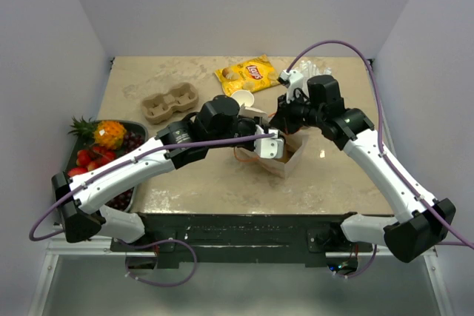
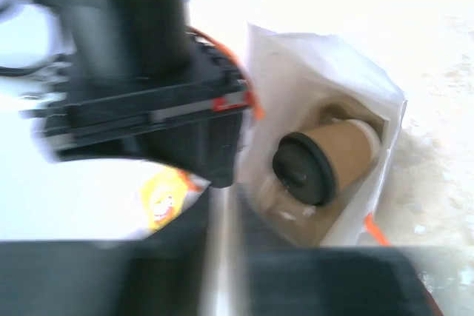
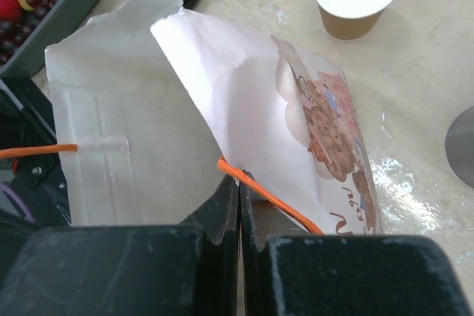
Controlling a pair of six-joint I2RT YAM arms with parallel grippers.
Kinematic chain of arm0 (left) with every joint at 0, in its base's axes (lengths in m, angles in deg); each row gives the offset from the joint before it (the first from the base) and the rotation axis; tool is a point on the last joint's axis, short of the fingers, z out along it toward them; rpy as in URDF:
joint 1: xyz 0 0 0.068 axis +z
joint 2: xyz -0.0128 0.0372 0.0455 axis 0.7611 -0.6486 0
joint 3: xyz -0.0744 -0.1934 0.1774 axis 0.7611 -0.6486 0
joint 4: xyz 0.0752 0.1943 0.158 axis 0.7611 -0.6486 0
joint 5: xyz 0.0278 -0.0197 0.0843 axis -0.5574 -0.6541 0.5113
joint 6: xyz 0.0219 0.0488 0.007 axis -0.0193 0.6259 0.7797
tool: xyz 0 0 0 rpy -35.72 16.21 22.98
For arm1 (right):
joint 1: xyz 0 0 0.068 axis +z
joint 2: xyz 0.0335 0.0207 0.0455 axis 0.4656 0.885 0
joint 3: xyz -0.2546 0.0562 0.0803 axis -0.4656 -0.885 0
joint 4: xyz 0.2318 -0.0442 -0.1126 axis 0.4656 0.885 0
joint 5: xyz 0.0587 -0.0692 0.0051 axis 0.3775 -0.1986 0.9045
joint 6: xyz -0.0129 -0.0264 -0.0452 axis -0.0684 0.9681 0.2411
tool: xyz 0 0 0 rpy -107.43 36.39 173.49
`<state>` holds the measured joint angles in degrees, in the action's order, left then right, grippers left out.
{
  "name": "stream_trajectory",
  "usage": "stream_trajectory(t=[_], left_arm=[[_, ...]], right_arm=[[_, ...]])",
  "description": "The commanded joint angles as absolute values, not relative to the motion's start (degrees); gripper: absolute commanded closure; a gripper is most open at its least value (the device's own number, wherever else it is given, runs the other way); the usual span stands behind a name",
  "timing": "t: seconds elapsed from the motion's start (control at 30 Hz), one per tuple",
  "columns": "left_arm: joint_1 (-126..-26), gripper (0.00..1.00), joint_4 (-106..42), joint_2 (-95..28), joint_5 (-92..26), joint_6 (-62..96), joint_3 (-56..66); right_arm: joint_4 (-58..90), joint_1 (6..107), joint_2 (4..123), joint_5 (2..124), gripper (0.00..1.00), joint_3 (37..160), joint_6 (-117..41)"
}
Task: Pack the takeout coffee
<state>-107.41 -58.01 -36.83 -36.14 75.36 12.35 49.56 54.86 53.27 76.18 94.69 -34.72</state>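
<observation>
Inside the bag (image 2: 355,72), the sideways lidded cup (image 2: 333,157) may leak if your right gripper (image 3: 239,190), pinching the handle (image 3: 275,202), slips; left gripper (image 1: 268,144) almost closed.

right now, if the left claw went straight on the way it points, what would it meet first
Most likely the right claw's fingers, at the edge of the open white paper bag. The wrist view is blurred, so depth is unsure.

We see a paper bag (image 3: 185,109) of white, matt, creased paper with an orange cord handle (image 3: 274,197). The cup (image 2: 348,149) in it is of smooth tan kraft paper, its lid (image 2: 300,168) of black matt plastic. The table (image 3: 415,79) looks like polished stone, slightly glossy.
</observation>
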Motion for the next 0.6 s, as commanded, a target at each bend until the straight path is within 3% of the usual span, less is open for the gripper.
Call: stream_trajectory(t=[0.0,0.23,0.37,0.4,0.5,0.57], left_arm=[[-106.95,1.00,-57.33,-35.03,-33.93,75.55,15.00],[-106.87,1.00,-60.15,-33.18,-33.41,73.80,17.64],[-105.99,0.99,-56.12,-30.63,-25.86,66.88,17.29],[-104.59,0.76,-54.45,-29.76,-23.50,65.02,17.38],[-101.61,0.30,-55.13,-28.78,-23.90,55.45,18.34],[-100.37,0.24,-57.50,-28.78,-27.84,50.62,20.01]], right_arm=[[53.18,54.55,53.40,73.51,1.00,94.65,-33.43],[53.01,54.46,52.61,73.42,1.00,93.77,-32.38],[53.71,54.38,51.55,73.59,1.00,93.50,-31.33],[53.45,54.46,51.29,73.34,1.00,93.59,-31.32],[53.62,54.38,50.32,72.72,1.00,94.29,-27.47],[53.88,54.46,49.62,72.72,1.00,95.70,-26.23]])
